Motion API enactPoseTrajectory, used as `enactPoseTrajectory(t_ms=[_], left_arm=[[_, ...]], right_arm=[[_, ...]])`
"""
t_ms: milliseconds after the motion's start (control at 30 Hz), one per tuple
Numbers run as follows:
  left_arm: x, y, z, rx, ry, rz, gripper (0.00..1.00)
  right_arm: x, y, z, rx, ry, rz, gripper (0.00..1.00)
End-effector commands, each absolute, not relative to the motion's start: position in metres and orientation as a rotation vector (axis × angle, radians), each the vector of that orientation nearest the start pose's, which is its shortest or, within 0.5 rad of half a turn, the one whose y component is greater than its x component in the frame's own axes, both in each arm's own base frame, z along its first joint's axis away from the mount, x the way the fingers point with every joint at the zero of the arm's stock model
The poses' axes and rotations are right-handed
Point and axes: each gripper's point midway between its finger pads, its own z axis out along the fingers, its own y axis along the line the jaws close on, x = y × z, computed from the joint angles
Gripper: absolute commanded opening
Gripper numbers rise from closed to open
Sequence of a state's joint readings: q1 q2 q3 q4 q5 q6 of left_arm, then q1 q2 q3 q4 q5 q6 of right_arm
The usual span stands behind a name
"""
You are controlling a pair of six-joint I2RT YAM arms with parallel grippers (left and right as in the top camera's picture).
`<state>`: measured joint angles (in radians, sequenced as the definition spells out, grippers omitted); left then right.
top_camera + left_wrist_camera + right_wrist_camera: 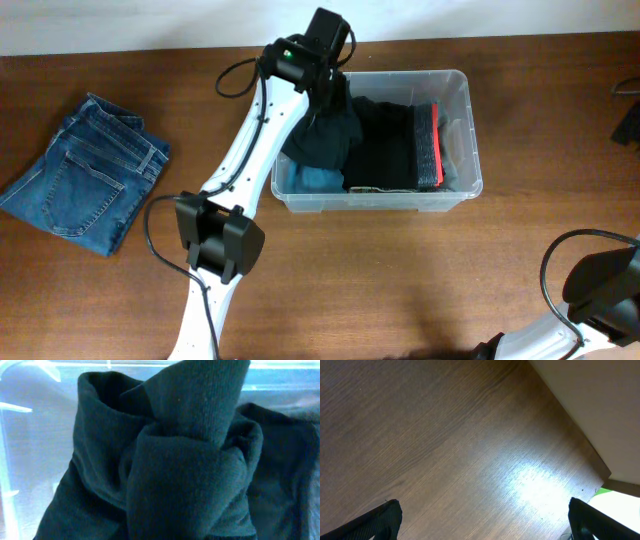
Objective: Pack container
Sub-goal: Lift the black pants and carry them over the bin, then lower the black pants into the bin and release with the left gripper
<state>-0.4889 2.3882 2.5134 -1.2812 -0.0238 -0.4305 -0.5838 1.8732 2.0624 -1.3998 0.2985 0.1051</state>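
Note:
The clear plastic container (pixel 463 110) stands at the back centre of the table, holding folded black clothes with a red-edged item (pixel 436 140). My left gripper (pixel 330 95) is over the container's left end, shut on a dark teal garment (pixel 325 140) that hangs into the bin. In the left wrist view the garment (pixel 185 460) fills the frame and hides the fingers; the container wall (pixel 30 425) shows behind. My right gripper (pixel 482 520) is open and empty above bare table wood near the table's edge.
Folded blue jeans (pixel 85 170) lie on the table at the left. Part of the right arm is at the bottom right corner. A dark object (pixel 628 120) sits at the right edge.

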Motion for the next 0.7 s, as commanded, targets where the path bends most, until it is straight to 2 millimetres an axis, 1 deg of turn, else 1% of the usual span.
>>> enactPoseTrajectory(t_ms=[0, 100, 233, 367, 467, 500, 600, 667], left_arm=[[0.49, -0.249, 0.151, -0.081, 2.74, -0.212, 0.0], [0.496, -0.252, 0.147, -0.14, 2.722, -0.237, 0.01], [0.5, -0.256, 0.149, -0.134, 2.705, -0.265, 0.0], [0.498, -0.254, 0.148, -0.132, 2.715, -0.254, 0.01], [0.496, -0.248, 0.143, -0.094, 2.726, -0.197, 0.02], [0.496, -0.246, 0.141, -0.078, 2.73, -0.174, 0.04], [0.493, -0.237, 0.134, -0.075, 2.747, -0.096, 0.22], [0.492, -0.231, 0.128, -0.079, 2.76, -0.044, 0.3]], right_arm=[[0.315, -0.271, 0.25, 1.033, 2.613, -0.549, 0.99], [0.315, -0.271, 0.25, 1.033, 2.613, -0.549, 0.98], [0.315, -0.271, 0.25, 1.033, 2.613, -0.549, 0.98], [0.315, -0.271, 0.25, 1.033, 2.613, -0.549, 0.98], [0.315, -0.271, 0.25, 1.032, 2.613, -0.549, 0.98], [0.315, -0.271, 0.25, 1.033, 2.613, -0.549, 0.99], [0.315, -0.271, 0.25, 1.033, 2.613, -0.549, 0.98], [0.315, -0.271, 0.25, 1.033, 2.613, -0.549, 0.98]])
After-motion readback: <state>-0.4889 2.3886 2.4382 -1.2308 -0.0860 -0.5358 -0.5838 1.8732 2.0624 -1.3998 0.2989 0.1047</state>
